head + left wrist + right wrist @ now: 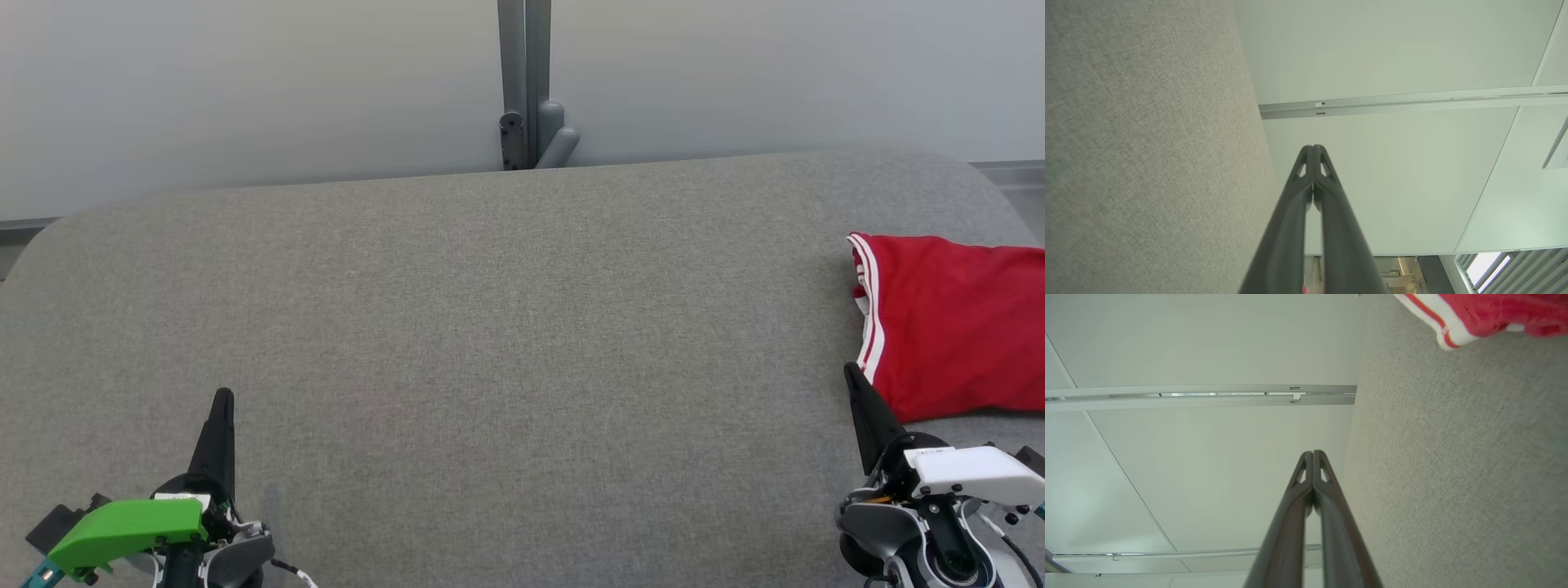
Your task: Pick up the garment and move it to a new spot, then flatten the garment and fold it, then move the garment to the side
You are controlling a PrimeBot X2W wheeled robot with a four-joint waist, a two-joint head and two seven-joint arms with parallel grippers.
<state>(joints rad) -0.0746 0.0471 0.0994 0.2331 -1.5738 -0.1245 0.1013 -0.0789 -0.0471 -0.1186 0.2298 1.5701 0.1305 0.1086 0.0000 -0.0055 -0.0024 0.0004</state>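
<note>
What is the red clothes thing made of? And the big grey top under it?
The red garment looks like thin, smooth sports cloth, probably polyester: it wrinkles softly and has white striped trim. The grey surface looks covered in matte woven fabric: a fine speckled weave shows close up.

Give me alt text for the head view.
A red garment with white-striped trim lies at the right edge of a grey fabric-covered table, cut off by the frame. The left gripper at lower left and the right gripper at lower right are both shut and empty, the right one's tip close to the garment's near corner.
</note>
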